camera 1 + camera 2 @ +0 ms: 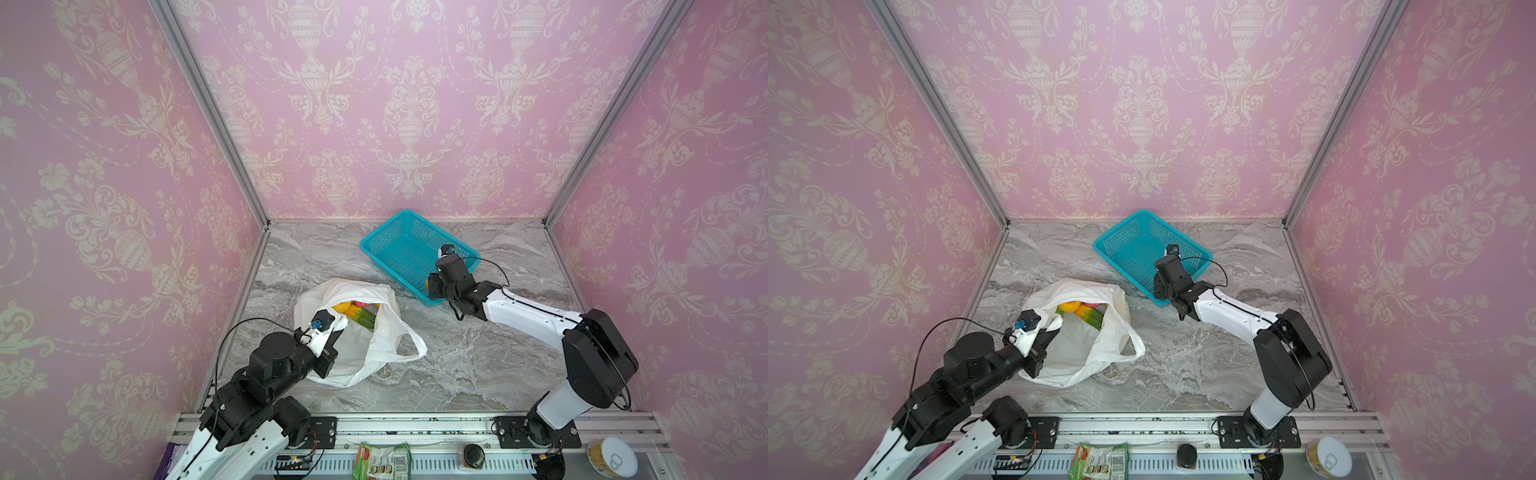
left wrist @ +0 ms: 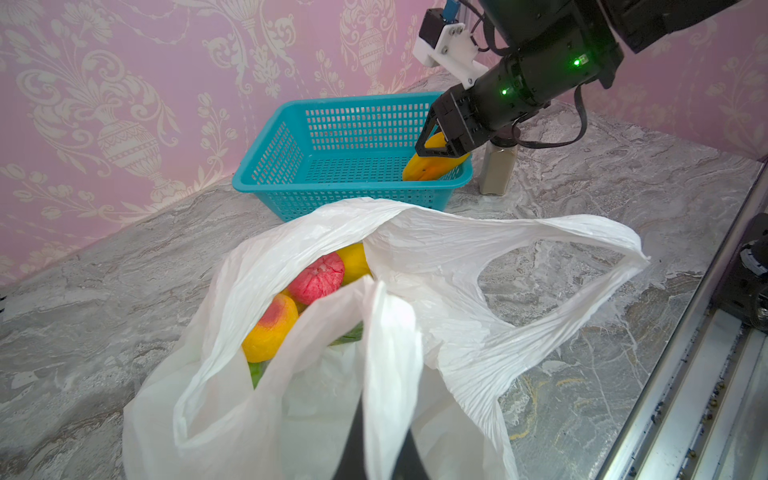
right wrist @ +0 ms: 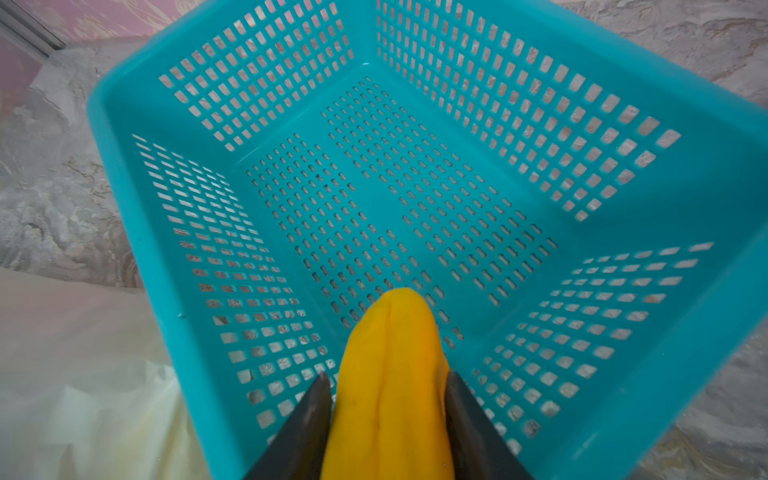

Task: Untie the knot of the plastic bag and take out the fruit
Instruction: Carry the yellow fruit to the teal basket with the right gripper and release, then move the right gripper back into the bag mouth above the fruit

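Yellow banana (image 3: 388,332) in half-open right hand (image 3: 387,375)

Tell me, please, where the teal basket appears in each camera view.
In a top view: teal basket, just right of centre.
In a top view: teal basket, at centre.
Left wrist: teal basket, upper middle.
Right wrist: teal basket fills the frame.
Shared landmark: white plastic bag beside it.
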Robot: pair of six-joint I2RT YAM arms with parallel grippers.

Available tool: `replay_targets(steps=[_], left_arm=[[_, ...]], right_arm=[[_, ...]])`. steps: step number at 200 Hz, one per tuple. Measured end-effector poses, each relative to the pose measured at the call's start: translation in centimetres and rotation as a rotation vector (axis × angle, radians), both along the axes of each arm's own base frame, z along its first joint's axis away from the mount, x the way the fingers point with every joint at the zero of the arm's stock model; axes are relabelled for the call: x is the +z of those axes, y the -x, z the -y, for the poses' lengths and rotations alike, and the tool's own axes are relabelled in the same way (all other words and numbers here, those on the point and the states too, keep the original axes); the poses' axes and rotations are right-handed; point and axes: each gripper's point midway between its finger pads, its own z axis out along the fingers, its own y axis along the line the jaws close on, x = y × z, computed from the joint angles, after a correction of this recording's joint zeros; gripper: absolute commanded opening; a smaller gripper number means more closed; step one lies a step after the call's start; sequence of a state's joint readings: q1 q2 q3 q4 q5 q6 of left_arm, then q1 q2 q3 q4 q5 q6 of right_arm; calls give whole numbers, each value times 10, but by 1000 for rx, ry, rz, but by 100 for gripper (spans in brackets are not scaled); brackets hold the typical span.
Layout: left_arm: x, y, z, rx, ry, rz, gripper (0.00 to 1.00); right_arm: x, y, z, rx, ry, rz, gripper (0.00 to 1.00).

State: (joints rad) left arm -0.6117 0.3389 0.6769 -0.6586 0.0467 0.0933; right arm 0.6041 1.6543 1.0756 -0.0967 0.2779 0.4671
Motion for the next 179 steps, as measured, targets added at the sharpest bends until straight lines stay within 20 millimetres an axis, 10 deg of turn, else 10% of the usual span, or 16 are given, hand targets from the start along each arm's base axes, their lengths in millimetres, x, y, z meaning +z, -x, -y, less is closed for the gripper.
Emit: replay_targets(steps=[116,149,179], left_arm=[[4,2,-2,0,13,18,0],[2,2,-1,0,8,11,0],[0,0,0,0,-1,-2,0]], right_arm=[[9,11,-6,50,-66,26,65],[86,41,-8,126,-143,221,64],[177,94,-51,334,-233,471,63]])
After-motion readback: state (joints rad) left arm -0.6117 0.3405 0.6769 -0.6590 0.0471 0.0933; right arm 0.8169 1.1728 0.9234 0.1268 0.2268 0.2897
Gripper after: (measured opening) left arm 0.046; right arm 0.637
